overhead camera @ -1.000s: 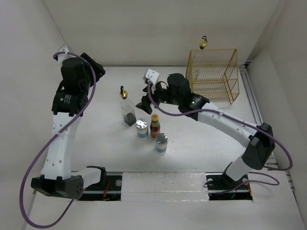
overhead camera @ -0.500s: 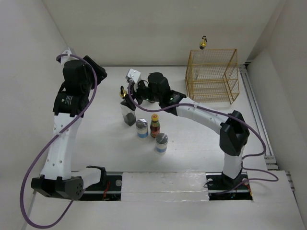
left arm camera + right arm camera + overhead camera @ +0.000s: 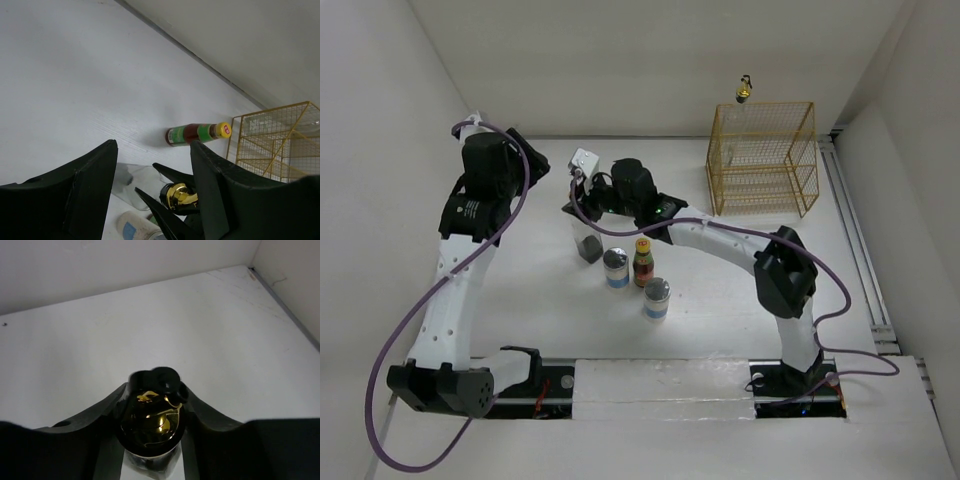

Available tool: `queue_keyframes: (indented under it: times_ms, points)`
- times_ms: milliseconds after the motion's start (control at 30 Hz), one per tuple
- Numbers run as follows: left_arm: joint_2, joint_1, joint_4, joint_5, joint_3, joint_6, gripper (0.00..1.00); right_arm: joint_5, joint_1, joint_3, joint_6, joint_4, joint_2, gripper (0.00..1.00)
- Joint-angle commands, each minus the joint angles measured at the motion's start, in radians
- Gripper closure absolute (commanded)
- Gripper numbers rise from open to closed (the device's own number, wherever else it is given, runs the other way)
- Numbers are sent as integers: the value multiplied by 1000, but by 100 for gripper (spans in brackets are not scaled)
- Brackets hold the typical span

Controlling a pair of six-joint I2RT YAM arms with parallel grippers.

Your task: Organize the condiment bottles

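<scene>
gripping: right gripper (image 3: pixel 152 407) clamps glass bottle (image 3: pixel 588 242) by gold top (image 3: pixel 151 417) — body cut off.
left gripper (image 3: pixel 152 147): jaws apart, nothing held.
sauce bottle (image 3: pixel 197 134): green label — writing unreadable.

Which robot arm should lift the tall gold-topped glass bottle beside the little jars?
Right. The right gripper is closed around the gold pourer top of the tall clear glass bottle, so it likely just needs to lift. The left gripper hangs open and empty.

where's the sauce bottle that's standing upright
Left wrist view: the sauce bottle stands upright on the white table, toward the yellow wire rack at right, beyond the gold-topped glass bottle.
</scene>
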Motion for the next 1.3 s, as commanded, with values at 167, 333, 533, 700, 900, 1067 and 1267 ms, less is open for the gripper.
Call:
queue_keyframes:
  times_ms: [167, 333, 533, 700, 900, 1067, 1267]
  points:
    - [-4, -5, 24, -22, 10, 18, 45, 29, 7, 101, 31, 93, -65, 90]
    - [16, -5, 24, -60, 66, 38, 45, 20, -40, 196, 118, 118, -157, 95]
    - [35, -5, 13, -73, 126, 47, 45, 22, -161, 280, 241, 87, -254, 99]
    - [35, -5, 13, -64, 126, 47, 45, -24, -284, 369, 287, -55, -314, 99]
    - [64, -5, 13, -85, 160, 69, 45, -89, -523, 472, 287, -279, -351, 100]
    - [73, -5, 32, -51, 151, 69, 45, -138, -744, 520, 287, -378, -360, 100]
    - [82, -5, 32, -41, 151, 59, 45, -205, -960, 520, 232, -402, -339, 100]
